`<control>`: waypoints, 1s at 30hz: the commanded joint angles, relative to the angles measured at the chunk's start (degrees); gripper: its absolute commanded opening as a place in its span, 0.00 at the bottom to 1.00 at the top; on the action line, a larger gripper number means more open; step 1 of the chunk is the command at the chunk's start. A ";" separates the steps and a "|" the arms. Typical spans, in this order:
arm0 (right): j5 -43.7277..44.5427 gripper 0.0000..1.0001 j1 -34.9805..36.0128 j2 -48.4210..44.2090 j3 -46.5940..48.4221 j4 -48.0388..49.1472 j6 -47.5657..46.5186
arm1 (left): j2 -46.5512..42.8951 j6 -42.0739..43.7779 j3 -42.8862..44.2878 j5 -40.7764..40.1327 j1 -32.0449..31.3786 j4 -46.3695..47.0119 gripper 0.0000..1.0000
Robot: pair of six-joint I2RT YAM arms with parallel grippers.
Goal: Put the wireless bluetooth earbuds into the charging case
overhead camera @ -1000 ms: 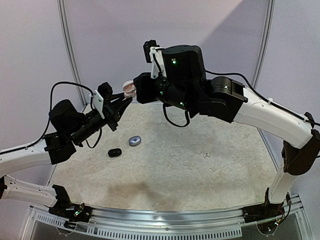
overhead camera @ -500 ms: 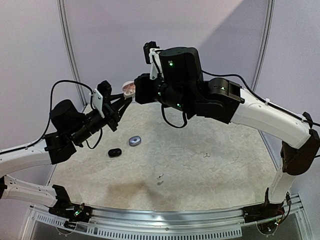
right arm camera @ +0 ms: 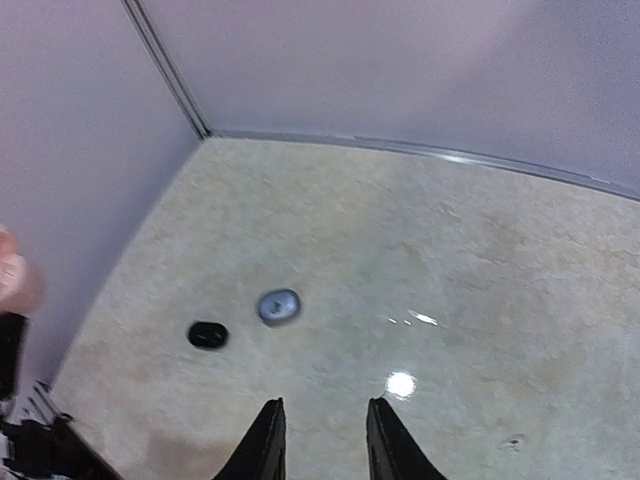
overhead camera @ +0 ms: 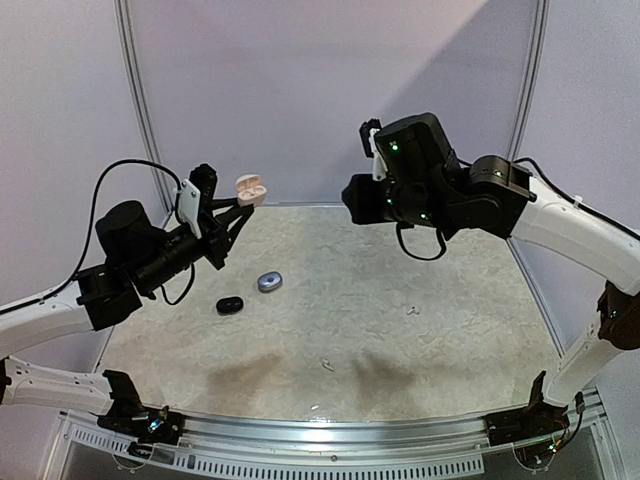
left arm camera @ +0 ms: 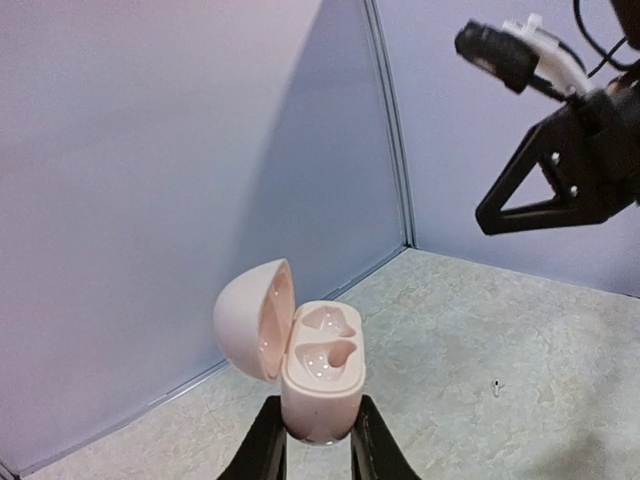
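The left hand [left arm camera: 317, 440] holds a pale pink charging case [left arm camera: 318, 375] aloft over the far left of the stone-patterned surface [overhead camera: 450, 350], its two fingers pressed against the case's lower sides. The case stands upright with its domed lid swung open to the back, and its two moulded wells are exposed and unfilled. Across from it, the right hand [right arm camera: 322, 440] hangs high above the surface on the right side. It is angled downward, its fingers parted with nothing between them, and it is well apart from the case. Down on the surface, one white earbud [overhead camera: 412, 310] lies right of centre. A second earbud [overhead camera: 326, 365] lies closer to the arms' bases, and both are far from the raised case. A closed black case [overhead camera: 229, 304] and a closed silvery grey case [overhead camera: 269, 282] rest near each other, not touching, on the left half of the surface below the left arm. Pale lilac wall panels [overhead camera: 300, 90] enclose the surface behind and at the sides.
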 commanded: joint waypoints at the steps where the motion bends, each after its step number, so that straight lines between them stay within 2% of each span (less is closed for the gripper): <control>1: -6.74 0.35 -1.41 3.71 -2.27 -14.85 6.55 | -1.49 -1.42 -0.25 -1.09 0.91 -3.23 0.00; 6: -17.46 0.61 -0.35 14.83 0.94 -18.05 9.67 | -2.39 -1.68 -0.88 -1.31 1.26 -4.34 0.00; 9: -19.73 0.65 1.21 25.98 11.07 -26.56 10.68 | -2.93 -1.89 -1.15 -1.29 1.44 -4.96 0.00; 12: -20.77 0.66 2.63 35.79 21.23 -34.72 10.30 | -3.33 -2.10 -1.46 -1.02 1.66 -5.26 0.00; 14: -23.39 0.67 2.92 41.17 23.59 -36.73 10.20 | -3.48 -2.25 -1.75 -0.86 1.74 -5.20 0.00; 19: -24.43 0.68 3.05 45.06 22.52 -37.37 10.08 | -3.89 -2.47 -2.08 -0.48 1.89 -5.10 0.00; 25: -29.30 0.62 3.57 46.10 18.58 -34.09 7.43 | -3.79 -2.57 -2.43 -0.04 2.06 -4.71 0.00; 30: -29.81 0.49 3.90 47.70 16.81 -34.46 6.56 | -3.73 -2.47 -2.26 0.01 2.15 -4.73 0.00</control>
